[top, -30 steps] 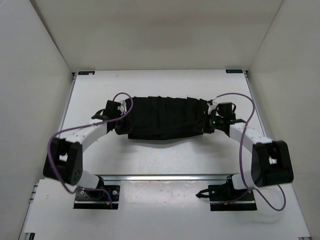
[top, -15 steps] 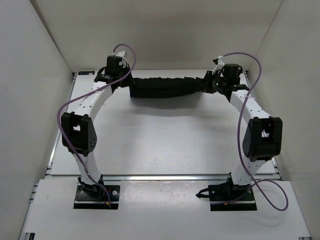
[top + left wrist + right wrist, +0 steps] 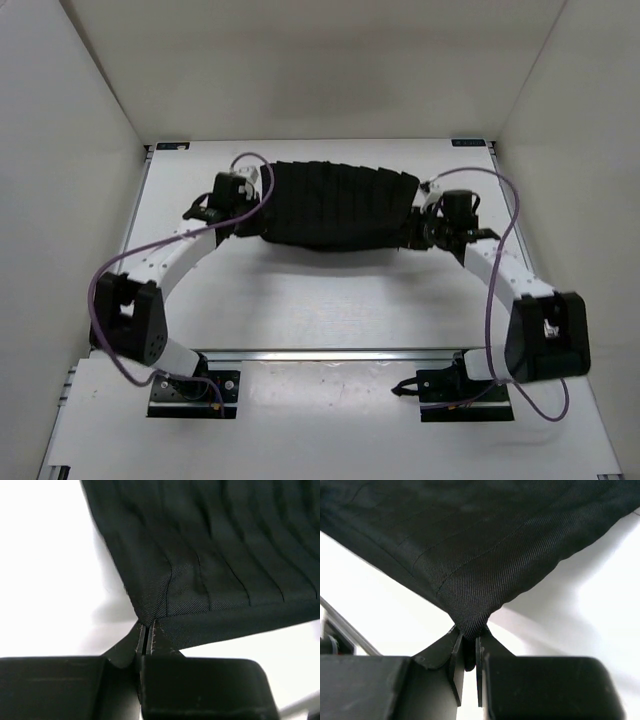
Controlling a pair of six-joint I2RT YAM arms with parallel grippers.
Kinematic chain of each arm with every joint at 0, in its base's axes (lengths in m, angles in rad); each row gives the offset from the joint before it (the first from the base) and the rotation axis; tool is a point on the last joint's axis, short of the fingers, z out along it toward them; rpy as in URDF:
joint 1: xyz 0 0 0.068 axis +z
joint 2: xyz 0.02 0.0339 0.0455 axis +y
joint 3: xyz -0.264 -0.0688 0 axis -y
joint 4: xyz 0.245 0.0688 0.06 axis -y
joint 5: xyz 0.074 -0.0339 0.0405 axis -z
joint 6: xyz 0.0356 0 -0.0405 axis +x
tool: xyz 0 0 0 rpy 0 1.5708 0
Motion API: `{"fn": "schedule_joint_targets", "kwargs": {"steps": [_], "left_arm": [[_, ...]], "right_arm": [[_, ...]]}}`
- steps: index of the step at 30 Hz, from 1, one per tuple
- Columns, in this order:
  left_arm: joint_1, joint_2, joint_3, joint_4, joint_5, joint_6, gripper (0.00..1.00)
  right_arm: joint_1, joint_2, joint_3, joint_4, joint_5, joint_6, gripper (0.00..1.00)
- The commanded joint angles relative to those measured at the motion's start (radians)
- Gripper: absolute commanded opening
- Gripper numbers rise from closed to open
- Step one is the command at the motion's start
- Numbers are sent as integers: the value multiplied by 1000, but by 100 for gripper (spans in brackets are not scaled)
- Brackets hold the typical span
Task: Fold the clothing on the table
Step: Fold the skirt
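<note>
Top external view: white bench (image 3: 330,300), white walls (image 3: 300,70) around. The pleated black clothing (image 3: 335,205) spreads over its far half, corners clenched in the left tool (image 3: 241,214) and right tool (image 3: 420,232). Half a second ago it was bunched by the back wall.
</note>
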Motion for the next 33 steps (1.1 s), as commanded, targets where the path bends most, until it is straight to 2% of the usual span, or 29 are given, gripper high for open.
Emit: {"fn": "schedule_joint_targets", "kwargs": {"steps": [1,3,4,5,7,9,10,12,14,19,22,25,27,30,33], "left_arm": [[-59,-244,-90,-180,-96,19,0],[-136,-390,-191,-237,-120,-51,0],[-147,-477,-225,-233,-123,-104,0],[-105,-536,-287,-198,-79,-126,0],[3,-536,-365,-142,7,-142,0],[29,-466,-363,-106,27,-114,0],[10,-404,-334,-95,10,-91,0],[3,-310,-288,-64,-1,-70,0],[41,-184,-242,-11,16,-63,0],[88,43,-71,14,24,-68,0],[92,131,17,31,28,-57,0],[100,235,182,13,18,-50,0],[100,302,334,-23,28,-53,0],[97,381,471,-64,36,-34,0],[83,364,459,-63,19,-24,0]], "right_arm": [[119,-240,-115,-102,143,7,0],[239,-386,-192,-165,230,64,0],[269,-462,-242,-167,266,125,0],[262,-499,-290,-152,240,157,0],[113,-495,-359,-92,88,179,0],[11,-428,-382,-16,-40,188,0],[0,-370,-365,0,-53,176,0],[39,-299,-313,-5,19,139,0],[69,-198,-238,15,70,107,0],[12,76,-65,104,-15,101,0],[16,190,123,77,-18,46,0],[13,294,315,10,-15,-2,0],[-8,347,409,-8,-21,-2,0],[-33,390,489,0,-38,1,0],[-30,376,497,-12,-30,-14,1]]}}
